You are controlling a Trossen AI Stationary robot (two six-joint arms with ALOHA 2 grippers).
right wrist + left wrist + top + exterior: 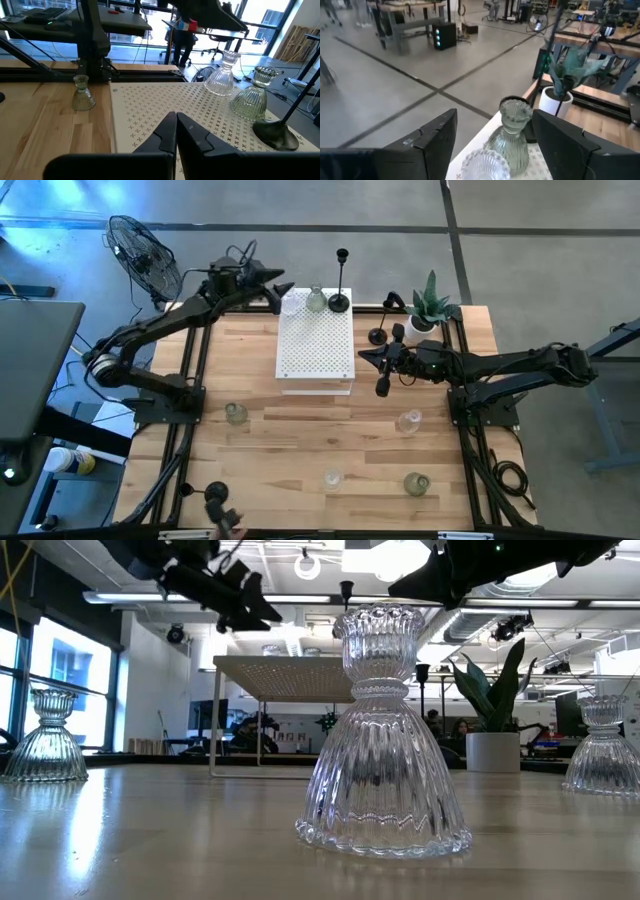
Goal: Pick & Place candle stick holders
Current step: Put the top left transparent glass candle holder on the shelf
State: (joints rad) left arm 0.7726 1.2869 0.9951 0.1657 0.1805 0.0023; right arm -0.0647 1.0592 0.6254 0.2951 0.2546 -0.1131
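A clear glass holder [222, 75], a greenish glass holder [512, 137] and a tall black holder [340, 302] stand on the far end of the white perforated box [315, 345]. My left gripper [285, 290] is open above that end. Its fingers stand on either side of the clear holder without touching it. My right gripper [365, 358] is shut and empty at the box's right edge, pointing over the box top. More black holders [377, 335] stand near the plant, and one [382, 385] shows just beside my right gripper. Several glass holders [408, 421] stand on the table.
A green spiky plant in a white pot [428, 310] stands at the far right, close to the box. Glass holders stand at the left [236, 413] and near the front edge [332, 478] [416, 483]. Arm bases and frame rails line both table sides.
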